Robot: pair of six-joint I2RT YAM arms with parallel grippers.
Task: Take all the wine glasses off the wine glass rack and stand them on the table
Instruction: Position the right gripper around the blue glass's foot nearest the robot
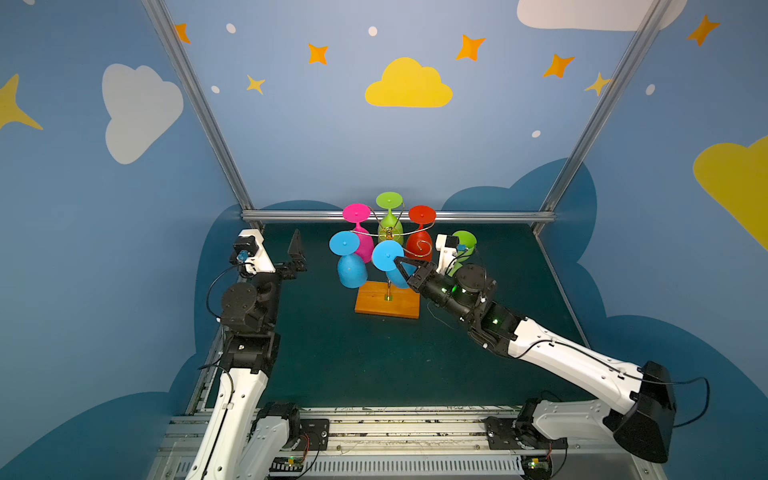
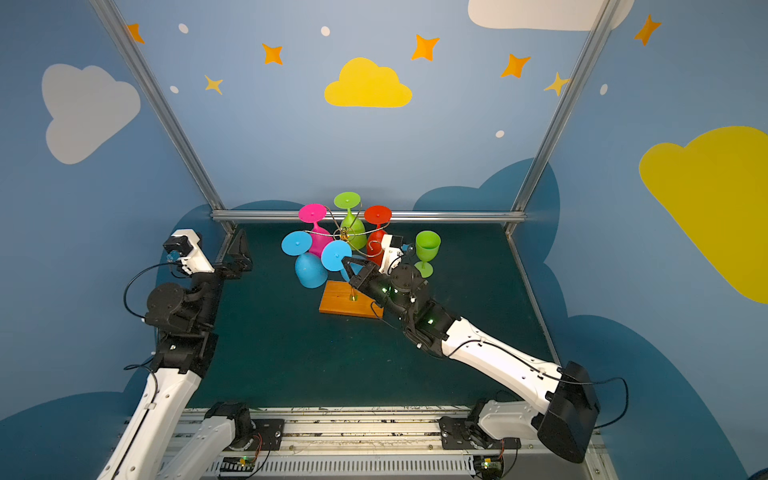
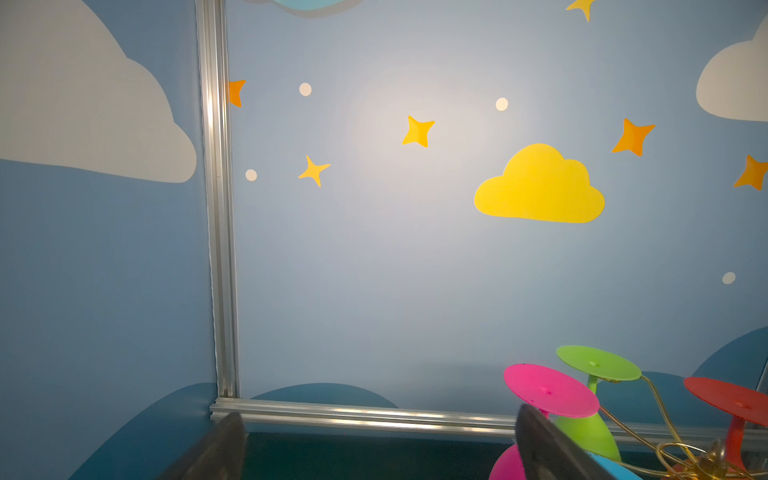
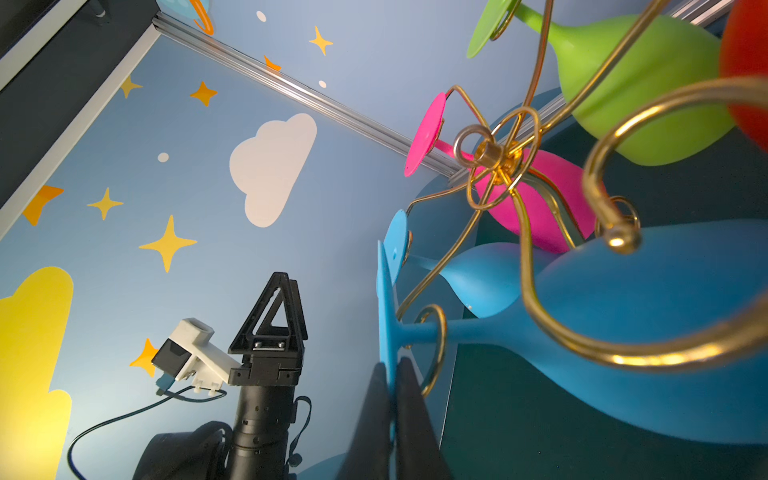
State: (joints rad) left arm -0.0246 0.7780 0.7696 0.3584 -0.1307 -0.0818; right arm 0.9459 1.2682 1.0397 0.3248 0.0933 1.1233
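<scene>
The wine glass rack [image 1: 386, 306] [image 2: 350, 306], gold wire on an orange-brown wooden base, stands mid-table with pink, green, red and two blue glasses hanging upside down. My right gripper [image 1: 397, 262] [image 2: 345, 262] [image 4: 390, 376] is shut on the rim of the round foot of the nearer blue wine glass [image 1: 387, 254] [image 2: 336, 255] [image 4: 665, 316]. Its stem still sits in a gold scroll arm [image 4: 434, 332]. My left gripper [image 1: 297, 253] [image 2: 242, 249] [image 3: 382, 451] is open and empty, far left of the rack near the back corner.
A green glass [image 2: 427, 249] [image 1: 464, 241] stands upright on the green mat right of the rack, just behind my right wrist. The second blue glass [image 1: 351, 266] hangs on the rack's left. An aluminium rail [image 1: 478, 216] and blue walls close in the back and sides.
</scene>
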